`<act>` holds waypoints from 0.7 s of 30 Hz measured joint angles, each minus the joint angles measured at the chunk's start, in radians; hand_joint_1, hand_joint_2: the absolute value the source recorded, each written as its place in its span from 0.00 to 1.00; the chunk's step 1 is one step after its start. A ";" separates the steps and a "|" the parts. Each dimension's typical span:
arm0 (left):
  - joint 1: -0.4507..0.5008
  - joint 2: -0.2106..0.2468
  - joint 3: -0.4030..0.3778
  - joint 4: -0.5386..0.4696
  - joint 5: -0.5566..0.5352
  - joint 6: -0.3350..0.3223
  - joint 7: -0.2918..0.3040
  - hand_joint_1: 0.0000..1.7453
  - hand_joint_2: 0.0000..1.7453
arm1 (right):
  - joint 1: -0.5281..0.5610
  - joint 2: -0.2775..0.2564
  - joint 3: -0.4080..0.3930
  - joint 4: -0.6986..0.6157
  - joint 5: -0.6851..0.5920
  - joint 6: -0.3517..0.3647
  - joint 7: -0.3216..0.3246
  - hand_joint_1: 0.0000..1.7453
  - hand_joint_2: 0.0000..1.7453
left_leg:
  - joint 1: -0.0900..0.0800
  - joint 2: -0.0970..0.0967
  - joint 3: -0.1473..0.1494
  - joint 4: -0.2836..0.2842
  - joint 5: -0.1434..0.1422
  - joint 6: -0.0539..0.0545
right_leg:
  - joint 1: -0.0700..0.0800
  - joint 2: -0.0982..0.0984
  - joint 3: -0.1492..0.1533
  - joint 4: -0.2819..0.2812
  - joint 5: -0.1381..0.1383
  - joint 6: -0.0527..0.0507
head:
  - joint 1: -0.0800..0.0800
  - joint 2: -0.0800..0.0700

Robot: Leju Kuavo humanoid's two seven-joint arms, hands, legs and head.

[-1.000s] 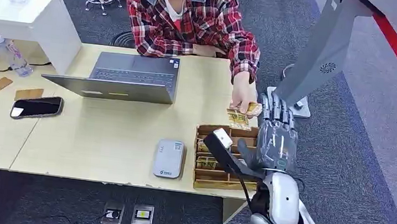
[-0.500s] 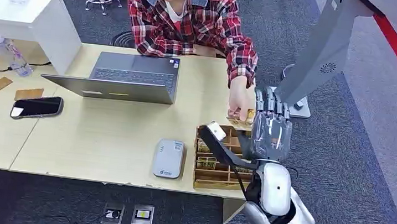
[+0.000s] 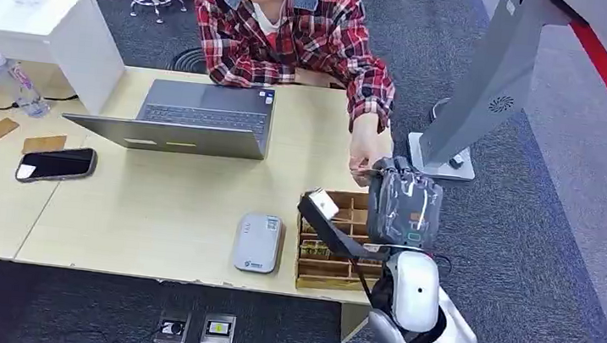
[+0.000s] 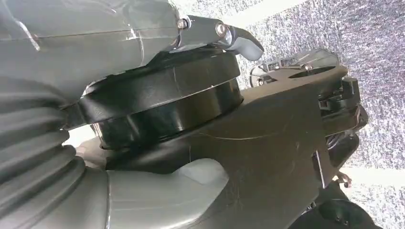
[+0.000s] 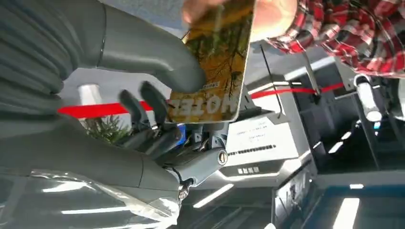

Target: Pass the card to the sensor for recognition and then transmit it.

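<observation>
My right hand [image 3: 403,203] is raised over the table's right end, above the wooden card box [image 3: 317,272]. In the right wrist view a yellow card [image 5: 215,62] printed HOTEL stands between my thumb [image 5: 157,57] and my curled dark fingers [image 5: 143,107], which pinch it. A person's hand [image 5: 277,12] grips the card's far end. In the head view that person's hand [image 3: 363,156] touches my fingertips. The grey card sensor [image 3: 258,242] lies flat on the table left of the box. My left hand [image 4: 143,28] hangs by my body, its fingers mostly hidden.
A person in a plaid shirt [image 3: 297,35] sits behind the table. An open laptop [image 3: 195,117], a black phone [image 3: 56,164] and a water bottle [image 3: 16,83] are to the left. A grey stand [image 3: 484,80] rises at the right.
My right hand's fingers were stretched upward; they have now curled in around the card that the person holds out. The hand shifted slightly left and up.
</observation>
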State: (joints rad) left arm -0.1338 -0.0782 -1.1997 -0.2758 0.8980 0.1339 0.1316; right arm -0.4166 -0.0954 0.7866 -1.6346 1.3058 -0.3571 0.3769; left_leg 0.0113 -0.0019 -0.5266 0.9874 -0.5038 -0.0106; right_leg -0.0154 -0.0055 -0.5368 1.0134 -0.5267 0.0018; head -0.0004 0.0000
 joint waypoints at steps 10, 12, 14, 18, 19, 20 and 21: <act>0.000 0.000 0.000 0.000 0.000 0.000 0.000 0.00 1.00 | 0.000 0.054 0.052 0.006 -0.012 0.057 -0.111 1.00 1.00 | 0.000 0.000 0.000 0.000 0.000 0.000 | 0.000 0.000 0.000 0.000 0.000 0.000 | 0.000 0.000; -0.001 0.000 0.000 0.000 0.000 0.000 0.000 0.00 1.00 | -0.005 0.074 0.077 0.014 -0.027 0.071 -0.134 1.00 1.00 | 0.000 0.000 0.000 0.000 0.000 0.000 | 0.000 0.000 0.000 0.000 0.000 0.000 | 0.000 0.000; -0.001 0.000 -0.001 0.000 0.000 0.000 0.000 0.00 1.00 | -0.013 0.091 0.096 0.025 -0.042 0.081 -0.150 1.00 1.00 | 0.000 0.000 0.000 0.000 0.000 0.000 | 0.000 0.000 0.000 0.000 0.000 0.000 | 0.000 0.000; -0.001 0.000 -0.011 0.000 0.002 0.000 0.000 0.00 1.00 | -0.043 0.136 0.155 0.087 -0.094 0.096 -0.191 1.00 1.00 | 0.000 0.000 0.000 0.000 0.000 0.000 | 0.000 0.000 0.000 0.000 0.000 0.000 | 0.000 0.000; -0.002 0.000 -0.015 0.000 0.004 0.000 0.000 0.00 1.00 | -0.047 0.156 0.176 0.115 -0.112 0.097 -0.202 1.00 1.00 | 0.000 0.000 0.000 0.000 0.000 0.000 | 0.000 0.001 0.000 0.000 0.000 0.000 | 0.000 0.000; -0.003 0.000 -0.016 0.000 0.004 0.000 0.000 0.00 1.00 | -0.048 0.172 0.190 0.136 -0.126 0.097 -0.211 1.00 1.00 | 0.000 0.000 0.000 0.000 0.000 0.000 | 0.000 0.000 0.000 0.000 0.000 0.000 | 0.000 0.000; -0.003 0.000 -0.017 0.000 0.004 -0.001 0.000 0.00 1.00 | -0.049 0.187 0.201 0.158 -0.141 0.096 -0.220 1.00 1.00 | 0.000 -0.002 -0.001 0.000 0.000 0.000 | 0.000 -0.002 0.000 0.000 0.000 0.000 | 0.000 0.000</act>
State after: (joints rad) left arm -0.1366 -0.0786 -1.2165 -0.2762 0.9018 0.1331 0.1316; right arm -0.4654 0.0912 0.9877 -1.4770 1.1650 -0.2613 0.1567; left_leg 0.0115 -0.0038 -0.5272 0.9872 -0.5038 -0.0107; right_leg -0.0152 -0.0076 -0.5369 1.0137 -0.5270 0.0014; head -0.0004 0.0000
